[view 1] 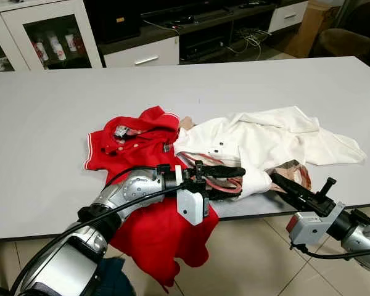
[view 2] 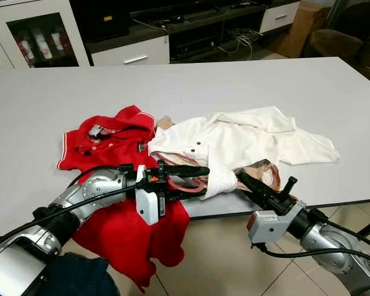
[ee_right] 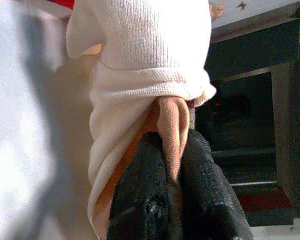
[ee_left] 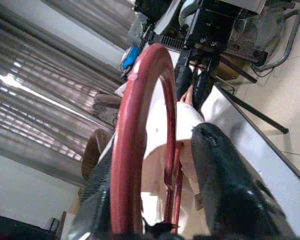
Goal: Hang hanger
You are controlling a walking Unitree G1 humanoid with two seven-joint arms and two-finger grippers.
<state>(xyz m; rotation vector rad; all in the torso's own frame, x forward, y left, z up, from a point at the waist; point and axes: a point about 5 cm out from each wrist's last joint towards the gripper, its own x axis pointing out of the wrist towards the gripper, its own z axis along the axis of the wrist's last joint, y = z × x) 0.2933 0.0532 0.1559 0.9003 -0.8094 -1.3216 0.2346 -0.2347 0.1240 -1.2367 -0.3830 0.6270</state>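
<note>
A white polo shirt (view 1: pixel 265 139) lies on the grey table (view 1: pixel 49 123) beside a red polo shirt (view 1: pixel 132 145) that hangs partly over the front edge. My left gripper (view 1: pixel 233 172) is at the white shirt's lower hem, open around a red hanger (ee_left: pixel 135 125) whose curved arm runs between its fingers toward the shirt. My right gripper (view 1: pixel 277 180) reaches in from the right at the table's front edge. Its fingers (ee_right: pixel 140 190) are shut on a tan fold of cloth under the white shirt's hem (ee_right: pixel 171 130).
The table's front edge runs just under both grippers, with tiled floor (view 1: pixel 253 265) below. A glass-door cabinet (view 1: pixel 43 37) and a TV stand (view 1: pixel 191 31) stand behind the table. A brown chair (view 1: pixel 345 40) is at the back right.
</note>
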